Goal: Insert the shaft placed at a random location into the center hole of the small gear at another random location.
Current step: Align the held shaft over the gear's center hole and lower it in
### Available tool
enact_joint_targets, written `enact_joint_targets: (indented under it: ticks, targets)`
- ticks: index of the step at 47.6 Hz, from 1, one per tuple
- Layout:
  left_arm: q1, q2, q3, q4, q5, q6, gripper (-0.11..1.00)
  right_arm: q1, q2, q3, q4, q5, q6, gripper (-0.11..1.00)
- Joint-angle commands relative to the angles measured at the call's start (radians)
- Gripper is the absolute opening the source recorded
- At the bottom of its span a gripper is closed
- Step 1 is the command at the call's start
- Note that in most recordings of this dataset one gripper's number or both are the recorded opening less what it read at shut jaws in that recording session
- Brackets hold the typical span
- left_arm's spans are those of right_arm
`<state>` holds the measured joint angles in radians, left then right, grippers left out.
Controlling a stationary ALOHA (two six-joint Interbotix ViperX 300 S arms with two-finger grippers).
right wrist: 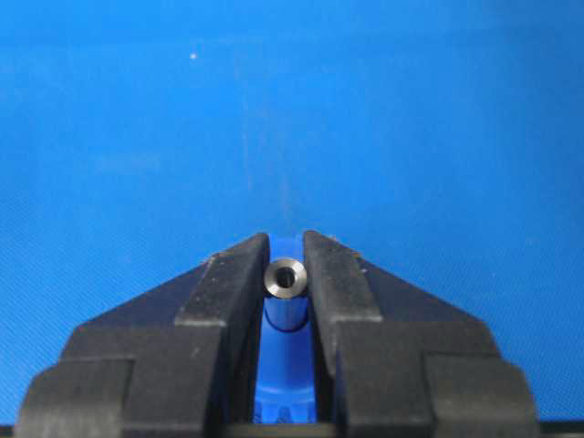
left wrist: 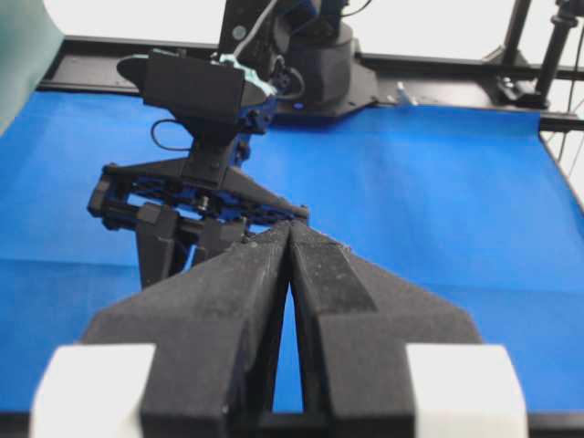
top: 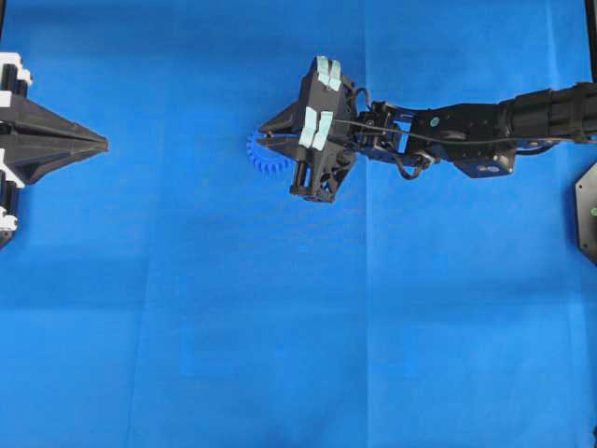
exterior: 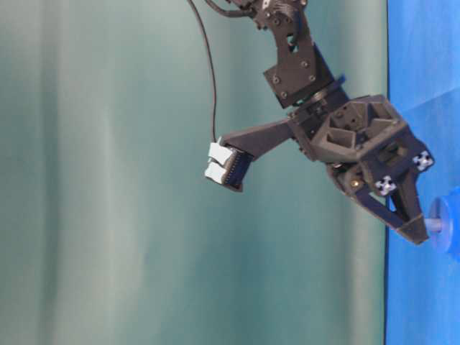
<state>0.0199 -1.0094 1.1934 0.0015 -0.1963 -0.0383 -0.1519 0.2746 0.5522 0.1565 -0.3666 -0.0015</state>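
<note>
The small gear (top: pixel 264 161) lies on the blue cloth, half hidden under my right gripper (top: pixel 265 133). In the right wrist view that gripper (right wrist: pixel 286 248) is shut on the shaft (right wrist: pixel 286 278), a short silvery pin seen end-on and standing upright over the gear's blue hub (right wrist: pixel 288 319). The table-level view shows the shaft (exterior: pixel 434 224) reaching from the fingertips (exterior: pixel 413 230) to the gear (exterior: pixel 451 230). The center hole is hidden by the shaft. My left gripper (top: pixel 101 143) is shut and empty at the far left, its tips (left wrist: pixel 290 228) meeting.
The blue cloth (top: pixel 280 327) covers the whole table. A black mount (top: pixel 588 210) sits at the right edge. The right arm's base and a black frame (left wrist: pixel 438 87) stand at the far side in the left wrist view.
</note>
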Motion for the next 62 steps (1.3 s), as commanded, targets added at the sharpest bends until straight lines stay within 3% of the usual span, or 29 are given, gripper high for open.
enact_joint_targets:
  ticks: [1, 42, 48, 58, 62]
  targets:
    - [0.003, 0.006, -0.008, 0.000, -0.003, 0.002, 0.00, 0.002, -0.011, -0.021, 0.002, -0.011, 0.002, 0.03]
    - [0.003, 0.005, -0.005, 0.000, 0.003, 0.002, 0.00, 0.002, 0.015, -0.025, 0.002, -0.008, 0.002, 0.04]
    - [0.002, 0.005, -0.005, 0.000, 0.003, 0.002, 0.00, 0.002, 0.014, -0.029, 0.003, -0.008, 0.005, 0.20]
    - [0.003, 0.006, -0.005, 0.002, 0.003, 0.000, 0.00, 0.002, -0.011, -0.032, 0.009, -0.003, 0.003, 0.81]
    - [0.003, 0.006, -0.005, 0.000, 0.005, 0.002, 0.00, 0.002, -0.037, -0.029, 0.009, -0.003, -0.002, 0.87]
